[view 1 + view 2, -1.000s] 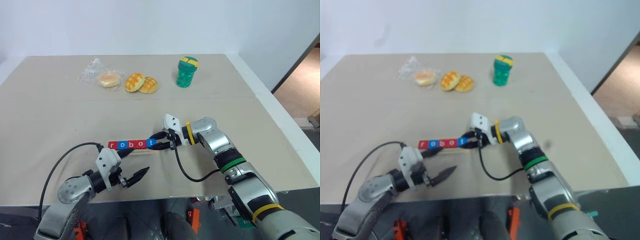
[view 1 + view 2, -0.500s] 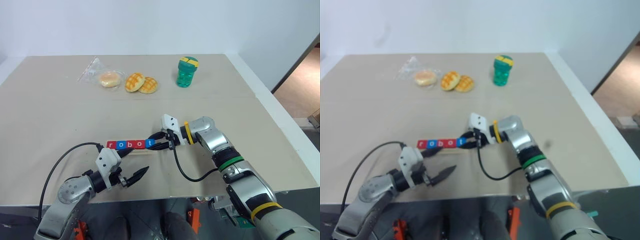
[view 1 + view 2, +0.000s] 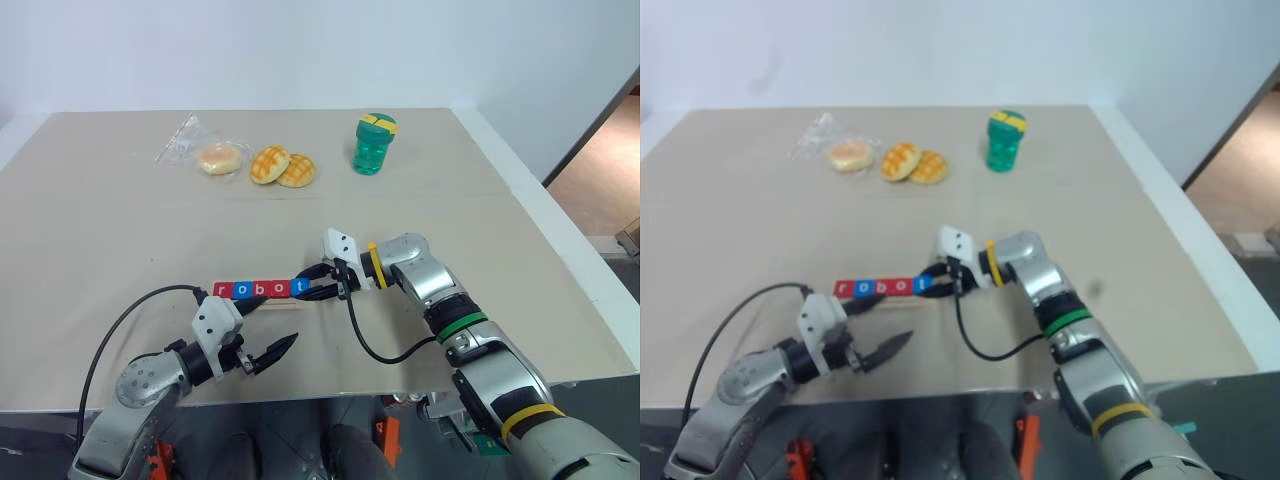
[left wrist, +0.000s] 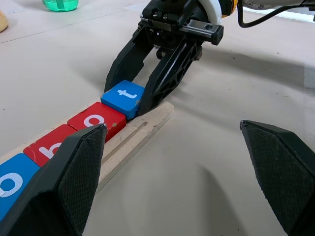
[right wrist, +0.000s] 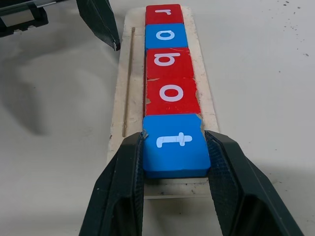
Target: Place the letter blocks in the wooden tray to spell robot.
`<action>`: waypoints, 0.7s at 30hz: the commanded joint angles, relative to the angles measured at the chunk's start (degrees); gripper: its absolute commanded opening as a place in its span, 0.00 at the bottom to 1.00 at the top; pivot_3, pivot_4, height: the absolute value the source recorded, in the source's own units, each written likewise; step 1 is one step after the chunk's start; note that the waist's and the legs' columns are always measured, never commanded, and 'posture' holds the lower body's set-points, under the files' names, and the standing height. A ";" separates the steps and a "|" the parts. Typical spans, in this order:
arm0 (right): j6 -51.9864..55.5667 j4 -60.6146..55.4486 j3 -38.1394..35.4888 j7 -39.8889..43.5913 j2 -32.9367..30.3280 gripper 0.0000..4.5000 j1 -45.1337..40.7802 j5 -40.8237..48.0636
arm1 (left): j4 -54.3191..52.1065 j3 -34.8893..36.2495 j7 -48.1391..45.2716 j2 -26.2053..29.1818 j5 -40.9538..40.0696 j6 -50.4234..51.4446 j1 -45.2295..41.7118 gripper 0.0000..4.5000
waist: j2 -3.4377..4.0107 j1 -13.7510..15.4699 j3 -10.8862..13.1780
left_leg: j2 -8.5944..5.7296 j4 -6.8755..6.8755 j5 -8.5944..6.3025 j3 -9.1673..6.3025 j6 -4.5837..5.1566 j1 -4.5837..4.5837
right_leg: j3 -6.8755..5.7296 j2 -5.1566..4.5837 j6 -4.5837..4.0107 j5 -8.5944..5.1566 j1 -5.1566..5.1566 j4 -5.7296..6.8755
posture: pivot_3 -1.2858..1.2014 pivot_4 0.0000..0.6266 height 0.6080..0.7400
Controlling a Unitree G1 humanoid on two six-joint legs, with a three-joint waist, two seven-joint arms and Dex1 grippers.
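Gripping the t block (image 5: 174, 144), right pincer (image 5: 174, 196); left pincer (image 3: 262, 338) wide beside tray (image 4: 147, 129).

Five letter blocks (image 5: 171, 93) lay in a row on the wooden tray (image 5: 123, 105), reading r, o, b, o, t. They ran red, blue, red, red, blue, touching edge to edge.

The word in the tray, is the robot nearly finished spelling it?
Nearly. Four blocks, r, o, b, o, already sit in a row on the tray. The right gripper is shut on the blue t, holding it at the row's end beside the second o. What's left: letting go of the t. The left gripper hangs open nearby, holding nothing.
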 commanded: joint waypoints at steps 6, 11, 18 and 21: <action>0.53 -2.11 -1.20 1.78 -0.20 0.38 -1.52 0.74 | -2.07 2.20 2.66 -2.06 -2.30 0.49 0.02 1.00 | 0.00 0.00 0.00 | 0.00 0.00 0.00 0.00 0.00 0.00 | 0.00 -0.02 0.00 0.00 0.00 0.00 | 0.52 0.24 1.00; 0.71 -2.46 -1.16 2.03 -0.24 0.38 -1.13 0.79 | -4.47 6.39 3.03 -1.58 -5.64 0.81 1.36 1.00 | 0.00 0.00 0.00 | 0.00 0.00 0.00 0.00 0.00 0.00 | -0.01 0.00 0.00 0.00 0.00 0.00 | 0.52 0.24 1.00; 0.59 -1.46 -1.49 2.30 -0.35 0.38 -2.15 0.77 | -3.53 12.20 -0.26 2.69 -6.82 -0.34 4.59 1.00 | 0.01 -0.01 0.01 | 0.01 0.00 0.00 0.01 0.00 0.00 | -0.01 -0.01 -0.02 0.01 -0.01 0.00 | 0.52 0.24 1.00; 2.14 -2.45 -2.08 1.92 -0.52 0.38 -2.20 1.23 | -3.48 12.21 -0.26 3.02 -6.88 -0.31 4.73 1.00 | 0.02 0.01 0.02 | 0.01 -0.01 0.00 0.00 0.00 0.00 | -0.04 0.00 -0.04 -0.01 -0.02 0.00 | 0.52 0.24 1.00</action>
